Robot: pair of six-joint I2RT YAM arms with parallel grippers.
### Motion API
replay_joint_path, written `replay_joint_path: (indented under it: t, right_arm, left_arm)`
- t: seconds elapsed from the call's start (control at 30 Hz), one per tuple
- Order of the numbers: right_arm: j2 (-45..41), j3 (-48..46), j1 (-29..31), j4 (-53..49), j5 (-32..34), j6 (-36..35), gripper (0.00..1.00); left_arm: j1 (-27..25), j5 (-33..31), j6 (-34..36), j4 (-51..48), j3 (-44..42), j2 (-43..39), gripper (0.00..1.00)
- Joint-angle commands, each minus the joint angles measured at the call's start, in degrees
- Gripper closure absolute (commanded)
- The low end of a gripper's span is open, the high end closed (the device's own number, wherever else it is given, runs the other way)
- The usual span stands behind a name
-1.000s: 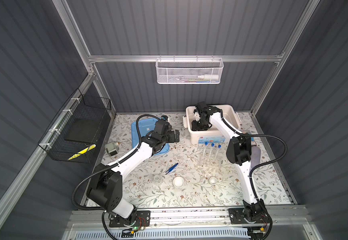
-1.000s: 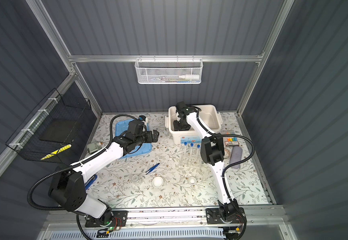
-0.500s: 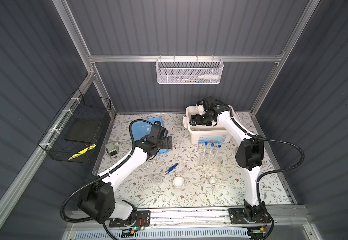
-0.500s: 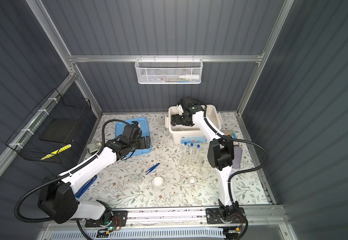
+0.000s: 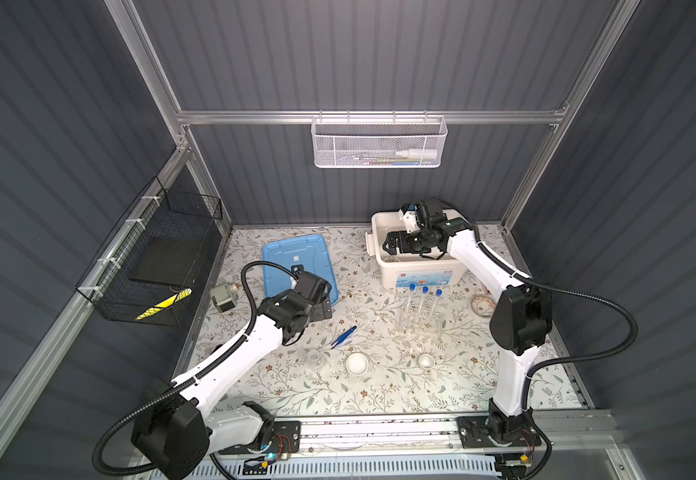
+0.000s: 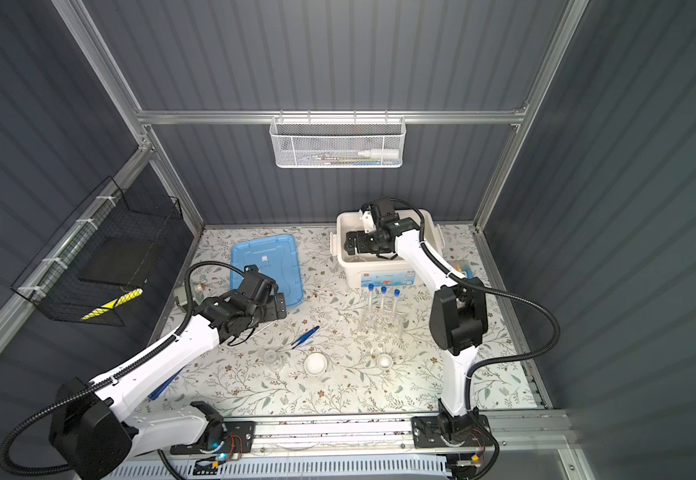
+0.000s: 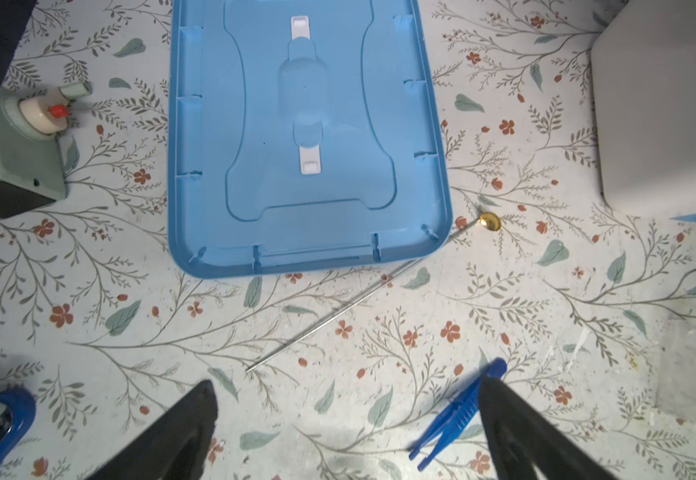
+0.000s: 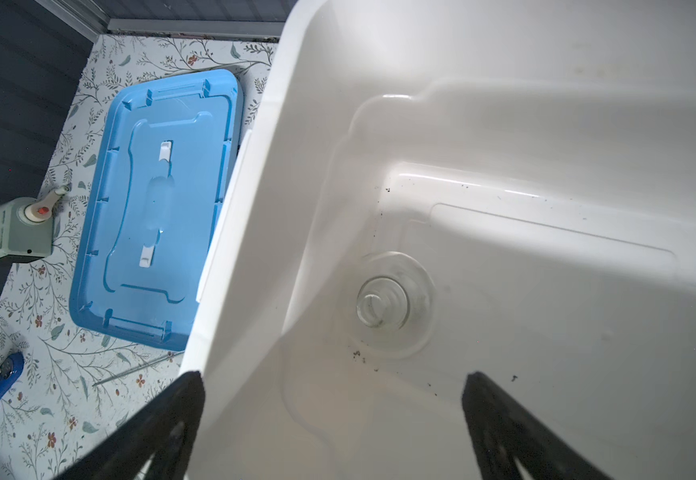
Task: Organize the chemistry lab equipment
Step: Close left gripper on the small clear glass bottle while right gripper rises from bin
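A: Status, right gripper (image 8: pixel 334 376)?
B: Jaws are now standing spread; the flask (image 8: pixel 383 303) is sitting released in the bin (image 8: pixel 246 174), far right.
A: And the left gripper (image 7: pixel 346 382)?
B: Spread, empty, hovering near the rod (image 7: pixel 338 320). One item is stowed.

My left arm (image 5: pixel 230 357) and right arm (image 5: pixel 512 374) are white with black joints (image 5: pixel 519 320) and bendy black hoses (image 5: pixel 632 332). My left gripper (image 7: pixel 346 380) has pointy black fingers (image 7: pixel 180 428).
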Motion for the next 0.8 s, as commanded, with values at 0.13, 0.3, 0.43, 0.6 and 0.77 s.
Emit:
replay_joint_path:
  t: [0.13, 0.3, 0.43, 0.6, 0.77]
  right_arm:
    - [-5.3, -5.6, -1.3, 4.4, -0.2, -0.7, 0.01]
    - [-7.2, -8.3, -2.2, 5.1, -1.1, -0.8, 0.01]
    - [-8.4, -10.2, -2.9, 5.6, -1.7, -1.1, 0.01]
    - [-9.9, -12.2, -3.7, 5.8, -1.9, -1.1, 0.01]
    - [-11.1, -14.4, -4.4, 6.2, -1.6, -1.2, 0.01]
  left_arm:
    - [-6.3, -5.2, -11.8, -9.7, -1.2, -0.7, 0.0]
    - [-9.7, -6.1, -18.2, -10.4, -4.6, -2.3, 0.01]
    - [-12.8, -6.4, -22.5, -10.4, -6.9, -1.9, 0.01]
    - [-15.5, -6.7, -25.8, -9.5, -8.6, -1.8, 0.03]
    - [-17.4, -5.8, -28.1, -9.1, -10.1, -2.0, 0.09]
